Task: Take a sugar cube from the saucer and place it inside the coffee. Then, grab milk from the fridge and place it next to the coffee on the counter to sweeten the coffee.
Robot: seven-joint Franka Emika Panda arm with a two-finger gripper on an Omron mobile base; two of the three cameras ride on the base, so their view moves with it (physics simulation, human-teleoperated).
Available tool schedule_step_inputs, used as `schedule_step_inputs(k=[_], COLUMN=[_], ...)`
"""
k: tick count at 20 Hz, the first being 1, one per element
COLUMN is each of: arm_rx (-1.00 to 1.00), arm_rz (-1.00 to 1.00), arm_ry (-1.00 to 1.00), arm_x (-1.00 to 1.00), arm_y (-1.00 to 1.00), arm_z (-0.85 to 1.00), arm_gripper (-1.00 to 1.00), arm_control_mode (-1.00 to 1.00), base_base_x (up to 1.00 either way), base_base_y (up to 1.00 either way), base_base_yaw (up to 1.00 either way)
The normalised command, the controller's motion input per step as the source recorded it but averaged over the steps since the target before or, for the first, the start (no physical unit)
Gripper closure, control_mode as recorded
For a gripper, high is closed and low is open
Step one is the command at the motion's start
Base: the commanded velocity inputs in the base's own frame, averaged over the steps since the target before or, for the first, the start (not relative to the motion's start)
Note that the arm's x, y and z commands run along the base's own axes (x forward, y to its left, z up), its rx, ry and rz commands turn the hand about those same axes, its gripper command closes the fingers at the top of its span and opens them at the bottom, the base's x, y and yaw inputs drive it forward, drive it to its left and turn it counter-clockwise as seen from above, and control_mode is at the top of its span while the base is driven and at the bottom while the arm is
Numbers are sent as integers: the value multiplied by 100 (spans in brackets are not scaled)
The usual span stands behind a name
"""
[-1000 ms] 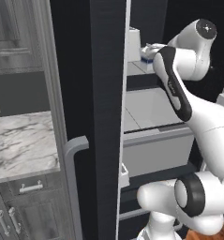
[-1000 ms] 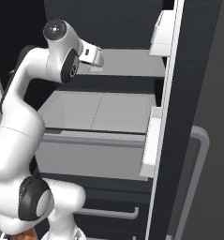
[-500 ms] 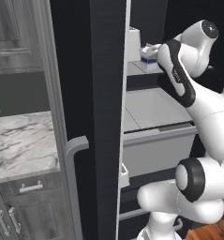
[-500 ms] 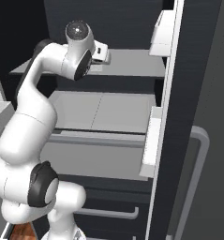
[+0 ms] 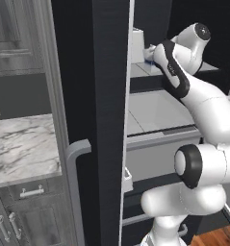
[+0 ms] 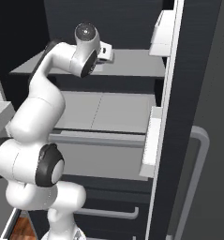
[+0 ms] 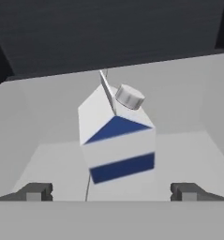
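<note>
The hand (image 7: 111, 191) is hovering with its two fingertips (image 7: 34, 192) spread wide apart and gripping nothing, and the milk carton (image 7: 117, 137), white with blue bands and a grey screw cap, is standing straight ahead of it, centred between the tips but not touching either one. The carton is sitting on a pale grey shelf (image 7: 52, 159) inside the open black fridge (image 5: 99, 96), with the shelf's dark back wall beyond it. Well off to the left of the hand, outside the fridge door, the white marble table (image 5: 20, 149) is lying over grey wood cabinets (image 5: 25, 218).
</note>
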Motion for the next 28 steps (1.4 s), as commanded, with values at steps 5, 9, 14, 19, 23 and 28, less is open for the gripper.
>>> schedule_step_inputs(k=[5,9,14,19,23,28], arm_rx=[-2,-3,-3,-1,-1,0], arm_rz=[0,0,0,0,0,0], arm_ry=[0,0,0,0,-1,-16], arm_x=[44,38,34,16,-13,-93], arm_y=[0,0,0,0,1,0], arm_z=[-8,-7,-8,-4,-2,0], arm_gripper=[-100,-100,-100,100,100,100], arm_control_mode=[-100,-100,-100,-100,-100,-100], base_base_x=[0,0,0,0,0,0], base_base_y=[0,0,0,0,0,0], base_base_yaw=[0,0,0,0,0,0])
